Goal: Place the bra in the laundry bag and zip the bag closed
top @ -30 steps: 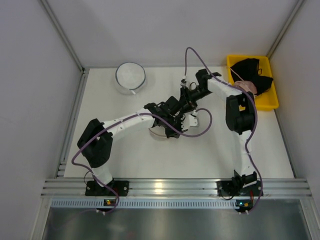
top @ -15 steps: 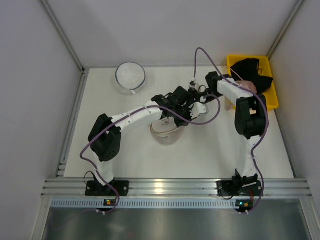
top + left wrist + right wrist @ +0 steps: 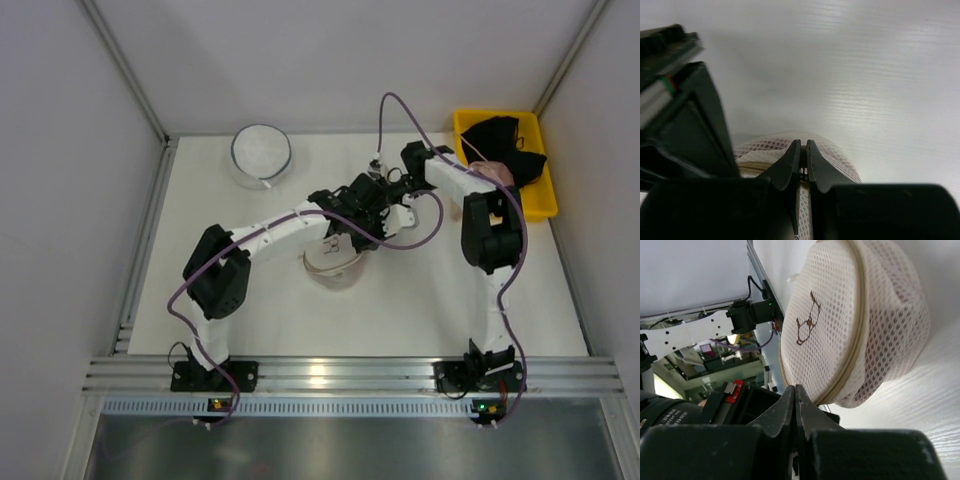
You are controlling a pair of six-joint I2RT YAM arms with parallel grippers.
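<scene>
The left gripper [image 3: 803,144] has its two fingers almost together, with only a thin slit between them. A small piece sits in this slit, but I cannot tell what it is. Directly under and in front of its tips lies the laundry bag [image 3: 840,315], on the white table [image 3: 865,75]. To the left of this gripper a dark blocky part fills the left wrist view and hides that side of the bag.

The right gripper [image 3: 795,388] is closed, finger against finger. Its tips are just at the rim of the bag, where the pale zip band [image 3: 857,315] runs around (whether they pinch anything there, I cannot tell). The face with the small dark mark [image 3: 807,324] is turned towards this gripper. Of the bra only a faint reddish tint shows through the mesh; its shape I cannot make out.

From above, both grippers crowd together over the far edge of the bag, and a purple cable [image 3: 420,235] loops beside them. Well beyond the left gripper, to its left, stands a round mesh bag with a dark rim [image 3: 262,150]. To the right of the right gripper, behind its arm, is a yellow bin [image 3: 532,211] holding a black garment [image 3: 505,135] and a pale pink bra [image 3: 492,175].
</scene>
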